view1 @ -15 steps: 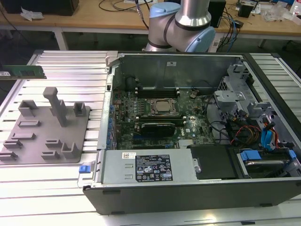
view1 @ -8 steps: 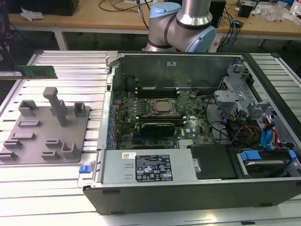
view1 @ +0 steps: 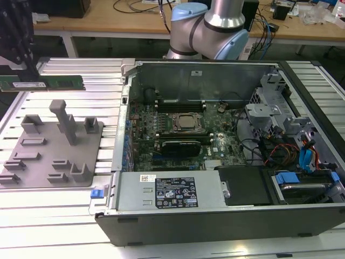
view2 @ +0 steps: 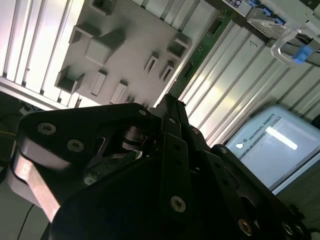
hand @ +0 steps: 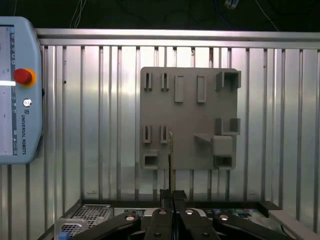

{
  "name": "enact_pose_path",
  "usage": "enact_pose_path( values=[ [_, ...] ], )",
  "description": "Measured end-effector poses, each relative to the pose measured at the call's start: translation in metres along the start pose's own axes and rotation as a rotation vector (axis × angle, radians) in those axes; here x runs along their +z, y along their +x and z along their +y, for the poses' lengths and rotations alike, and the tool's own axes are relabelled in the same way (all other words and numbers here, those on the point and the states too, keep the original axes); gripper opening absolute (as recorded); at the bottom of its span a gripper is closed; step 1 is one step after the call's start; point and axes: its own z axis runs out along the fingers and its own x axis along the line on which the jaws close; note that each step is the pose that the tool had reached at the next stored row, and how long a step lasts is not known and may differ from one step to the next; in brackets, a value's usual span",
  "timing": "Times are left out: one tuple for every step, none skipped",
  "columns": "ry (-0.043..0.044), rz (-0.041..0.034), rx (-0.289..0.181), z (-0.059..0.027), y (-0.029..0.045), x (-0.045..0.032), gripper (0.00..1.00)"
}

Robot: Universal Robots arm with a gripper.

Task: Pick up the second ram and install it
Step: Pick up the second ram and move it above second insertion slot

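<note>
My gripper (view1: 28, 74) hangs at the exterior view's far left, above the ribbed aluminium table, shut on the second ram (view1: 46, 82). The ram is a long green stick held level, sticking out toward the open computer case (view1: 215, 216). It is off the grey holder tray (view1: 54, 145), which lies below it. In the first wrist view the ram (hand: 171, 160) shows edge-on, running out from between my fingertips (hand: 171, 196) over the tray (hand: 200, 115). In the second wrist view the green stick (view2: 200, 52) leaves my gripper (view2: 172, 102). The black memory slots (view1: 180, 102) lie beside the processor on the motherboard.
The case's metal walls (view1: 126, 108) rise between the tray and the motherboard. A power supply (view1: 172, 191), cables (view1: 280, 151) and a drive cage (view1: 264, 113) crowd the case. A teach pendant (hand: 15, 90) lies on the table. My arm's base (view1: 207, 27) stands behind the case.
</note>
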Motion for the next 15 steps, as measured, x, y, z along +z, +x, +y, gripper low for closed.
enact_pose_path(
  values=[
    [0.0, 0.0001, 0.0, -0.002, 0.0, 0.0, 0.09],
    [-0.0001, 0.0001, 0.0, -0.0045, 0.0, -0.0001, 0.09],
    [-0.0001, 0.0001, 0.0, -0.0073, 0.0001, -0.0001, 0.09],
    [-0.0001, 0.0001, 0.0, -0.0092, 0.0001, -0.0001, 0.09],
    [-0.0001, 0.0001, 0.0, -0.0126, 0.0002, -0.0001, 0.09],
    [-0.0001, 0.0001, 0.0, -0.0163, 0.0002, -0.0001, 0.09],
    [-0.0001, 0.0001, 0.0, -0.0197, 0.0002, -0.0001, 0.09],
    [-0.0001, 0.0001, 0.0, -0.0258, 0.0003, -0.0001, 0.09],
    [-0.0001, 0.0001, 0.0, -0.0293, 0.0003, 0.0, 0.09],
    [-0.0001, 0.0001, 0.0, -0.0315, 0.0004, 0.0, 0.09],
    [-0.0001, 0.0001, 0.0, -0.0355, 0.0004, 0.0, 0.09],
    [0.0, 0.0001, 0.0, -0.0413, 0.0005, 0.0002, 0.09],
    [0.0, 0.0, 0.0, -0.0486, 0.0005, 0.0005, 0.09],
    [-0.0001, 0.0001, 0.0, -0.0539, 0.0006, 0.0008, 0.09],
    [-0.0001, 0.0001, 0.0, -0.0584, 0.0007, 0.0011, 0.09]
  ],
)
